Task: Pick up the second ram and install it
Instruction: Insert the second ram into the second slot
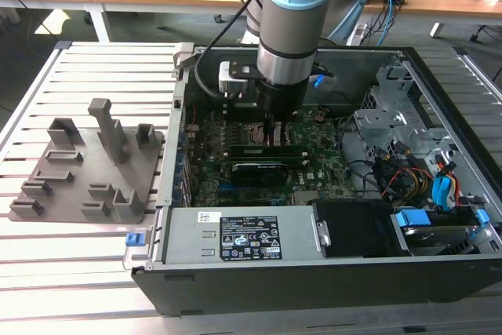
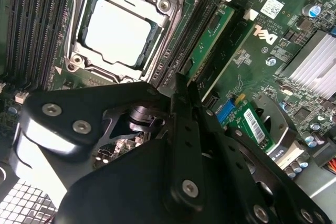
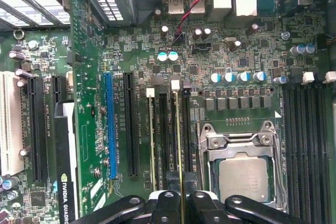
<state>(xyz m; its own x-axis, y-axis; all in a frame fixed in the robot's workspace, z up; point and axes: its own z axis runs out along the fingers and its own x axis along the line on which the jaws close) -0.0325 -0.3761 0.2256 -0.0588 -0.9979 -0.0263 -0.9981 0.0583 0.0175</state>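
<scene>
**A:** Where is the arm?

**B:** In the exterior view it reaches straight down into the open computer case point(image 1: 235, 268), which lies on the slatted surface point(image 1: 47, 256). The hand point(image 1: 272, 137) is low over the green main board, near the middle of the case.

**A:** Is the hand wide or narrow?

**B:** Narrow. In the first wrist view its two black fingers point(image 3: 167, 203) come close together, and the thin top edge of the second ram stick point(image 3: 178, 140) runs in between them. The hand point(image 3: 178, 202) is pinching that stick near its middle.

**A:** So where does the stick sit?

**B:** It stands on edge along one of the long black slots just beside the square processor socket point(image 3: 242, 174). A white clip is at its far end. In the second wrist view its green face point(image 2: 210, 38) runs from the white clip to the tips of the hand point(image 2: 181, 85), with the socket point(image 2: 118, 30) on the other side of two dark slots.

**A:** Is it pushed fully home?

**B:** I cannot tell from these views.

**A:** What else is nearby?

**B:** Another thin stick point(image 3: 151, 140) stands on edge two slots further from the socket, also with a white clip at its end. Beyond it is a long blue slot point(image 3: 109, 129) on the main board point(image 3: 89, 77). Outside the case, on the exterior view's left, a grey holder tray point(image 1: 78, 170) with upright posts rests on the surface.
</scene>
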